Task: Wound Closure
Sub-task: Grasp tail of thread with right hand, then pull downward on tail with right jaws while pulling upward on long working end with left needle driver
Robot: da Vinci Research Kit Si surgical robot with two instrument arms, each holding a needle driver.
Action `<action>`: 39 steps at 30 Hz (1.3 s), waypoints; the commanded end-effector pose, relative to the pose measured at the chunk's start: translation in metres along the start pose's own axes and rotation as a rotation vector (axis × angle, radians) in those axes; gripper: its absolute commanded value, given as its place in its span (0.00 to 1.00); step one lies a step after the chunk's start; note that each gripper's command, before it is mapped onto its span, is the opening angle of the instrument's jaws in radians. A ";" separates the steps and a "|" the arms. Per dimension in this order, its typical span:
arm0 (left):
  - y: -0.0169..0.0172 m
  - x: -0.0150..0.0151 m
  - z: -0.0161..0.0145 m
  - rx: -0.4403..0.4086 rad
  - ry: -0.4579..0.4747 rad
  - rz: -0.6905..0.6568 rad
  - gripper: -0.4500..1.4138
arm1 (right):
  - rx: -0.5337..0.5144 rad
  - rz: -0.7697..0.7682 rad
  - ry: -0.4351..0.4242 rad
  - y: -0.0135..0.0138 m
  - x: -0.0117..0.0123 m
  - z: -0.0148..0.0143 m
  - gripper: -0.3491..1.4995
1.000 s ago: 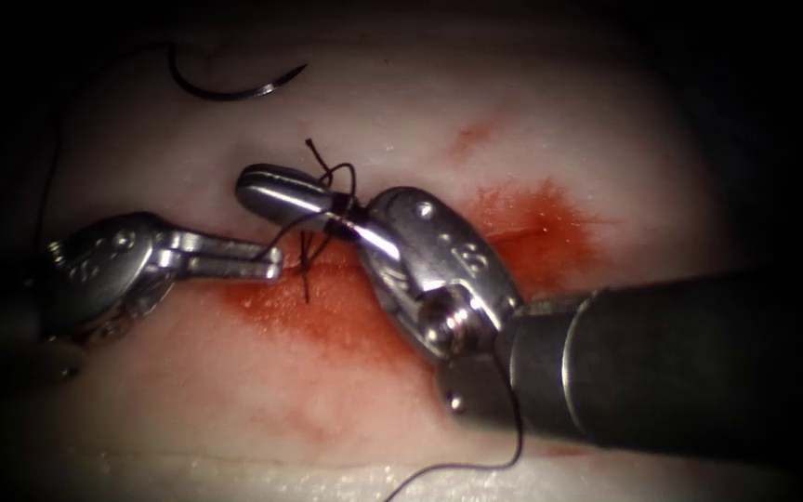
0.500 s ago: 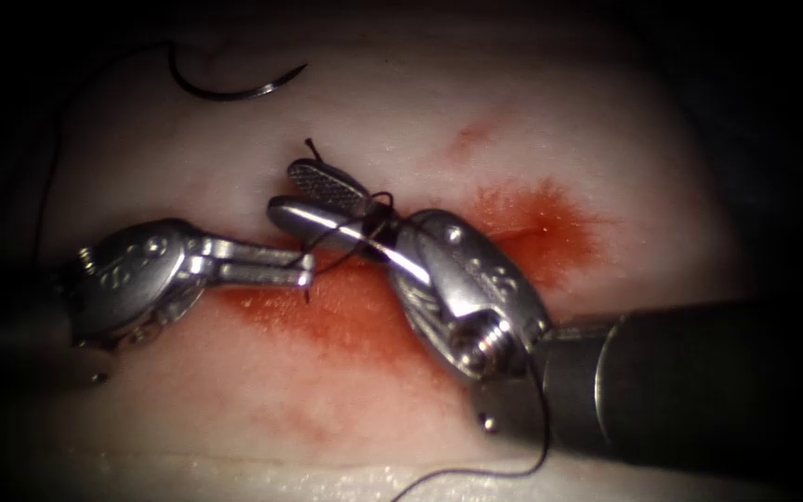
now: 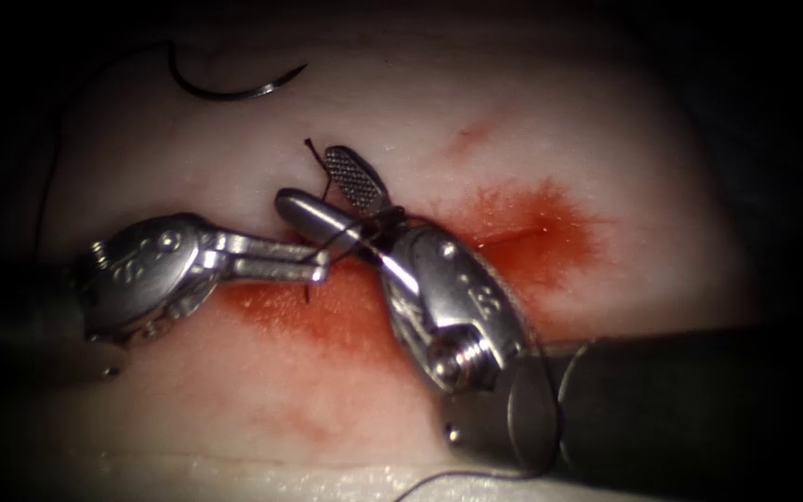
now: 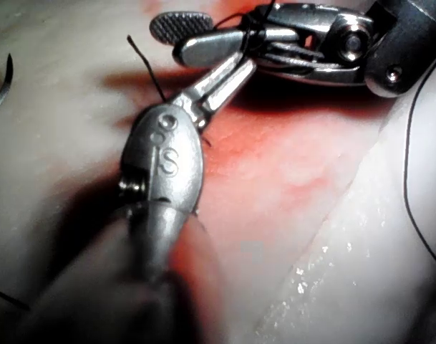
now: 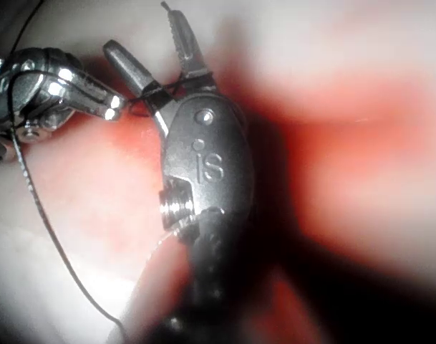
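The curved needle (image 3: 234,90) lies free on the tissue (image 3: 559,121) at the far upper left, held by neither tool and not in the tissue. My right tool (image 3: 310,177) has its jaws open, with dark thread (image 3: 375,223) looped around their base. A short thread end (image 3: 313,151) sticks up between the jaw tips. My left tool (image 3: 322,263) is shut on the thread just left of the loop, over the cut (image 3: 513,232). The left wrist view shows the left tool (image 4: 240,69) under the right tool (image 4: 167,39). The right wrist view shows the open right tool (image 5: 140,32) and the loop (image 5: 160,92).
Red fluid (image 3: 327,311) stains the tissue along the cut and below it. A long strand of thread (image 3: 476,474) trails over the right tool's shaft to the near edge. Another strand (image 3: 48,158) runs from the needle down the far left.
The right tool's jaws were shut and have opened around the short thread end. Both tools have shifted a little to the right, the loop staying on the right tool.
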 end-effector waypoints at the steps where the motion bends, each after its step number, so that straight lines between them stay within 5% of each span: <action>1: -0.0003 -0.0007 0.0004 0.000 0.000 0.000 0.00 | -0.011 0.010 -0.002 0.0002 -0.0012 0.0006 0.52; 12: -0.0011 -0.0009 0.0004 0.000 -0.001 -0.011 0.00 | -0.030 0.022 -0.035 0.0018 -0.0027 0.0024 0.44; 19: -0.0008 -0.0008 -0.0002 -0.011 0.001 -0.018 0.00 | -0.012 0.013 -0.092 0.0010 -0.0038 0.0035 0.00; 27: -0.0011 -0.0002 -0.0012 0.005 -0.008 -0.031 0.00 | 0.001 0.019 -0.108 -0.0003 -0.0040 0.0023 0.00; 39: -0.0097 0.0033 -0.0033 0.168 -0.103 -0.083 0.00 | 0.031 -0.048 -0.090 -0.0002 -0.0037 0.0004 0.00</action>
